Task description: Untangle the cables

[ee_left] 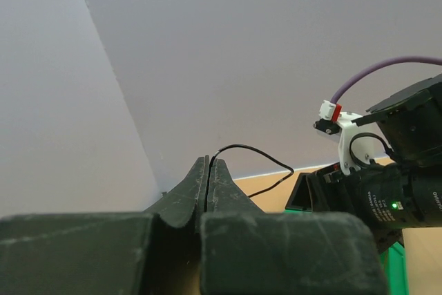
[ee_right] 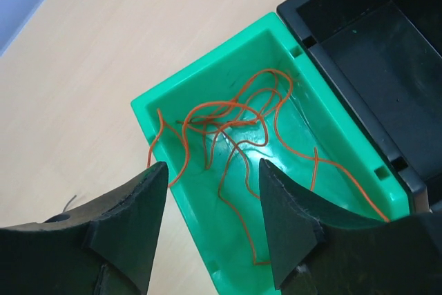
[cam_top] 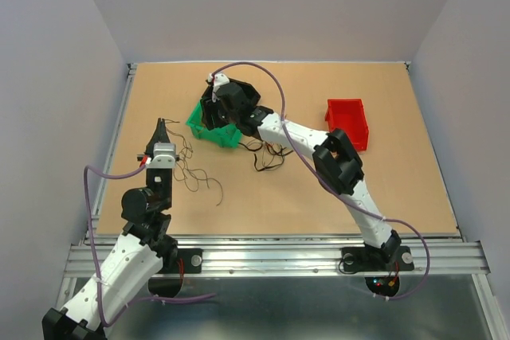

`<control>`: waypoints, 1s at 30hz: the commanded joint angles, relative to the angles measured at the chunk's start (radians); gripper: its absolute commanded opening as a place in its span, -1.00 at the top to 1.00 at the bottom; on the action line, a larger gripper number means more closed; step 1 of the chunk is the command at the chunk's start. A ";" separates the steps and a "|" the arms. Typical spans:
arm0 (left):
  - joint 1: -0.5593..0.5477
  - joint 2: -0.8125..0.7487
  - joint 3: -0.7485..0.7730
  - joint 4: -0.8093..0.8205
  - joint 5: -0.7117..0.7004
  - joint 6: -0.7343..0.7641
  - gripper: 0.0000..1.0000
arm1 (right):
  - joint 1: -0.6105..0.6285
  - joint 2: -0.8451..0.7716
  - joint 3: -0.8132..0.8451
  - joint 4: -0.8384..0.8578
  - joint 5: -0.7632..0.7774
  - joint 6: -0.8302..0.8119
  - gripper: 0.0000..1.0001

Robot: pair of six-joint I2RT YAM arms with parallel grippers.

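Table [ee_right: 90, 53] bears green bin [ee_right: 207, 60], orange-red cables [ee_right: 228, 126] inside, beneath right tool [ee_right: 213, 167].

Wooden table [cam_top: 263, 197] carries three open bins. Green bin [ee_right: 231, 50] sits upright, with a black bin [ee_right: 373, 53] flush against one side. Red bin [cam_top: 348, 121] stands well apart, toward the right edge.

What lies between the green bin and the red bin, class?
In the top view, the right arm and its purple cable cross that stretch; nearer the red bin, the tabletop is bare.
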 commanded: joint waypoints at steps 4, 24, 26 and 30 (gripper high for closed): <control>0.011 -0.021 0.032 0.057 -0.007 0.006 1.00 | -0.036 0.079 0.153 -0.006 -0.104 0.034 -0.21; 0.014 0.001 0.032 0.052 0.013 0.010 1.00 | -0.039 0.110 0.188 -0.008 -0.007 0.067 -0.10; 0.014 0.004 0.034 0.051 0.017 0.010 1.00 | -0.039 0.093 0.160 -0.005 0.054 0.064 -0.10; 0.014 0.014 0.035 0.049 0.020 0.006 1.00 | -0.038 0.049 0.117 0.009 0.047 0.048 -0.10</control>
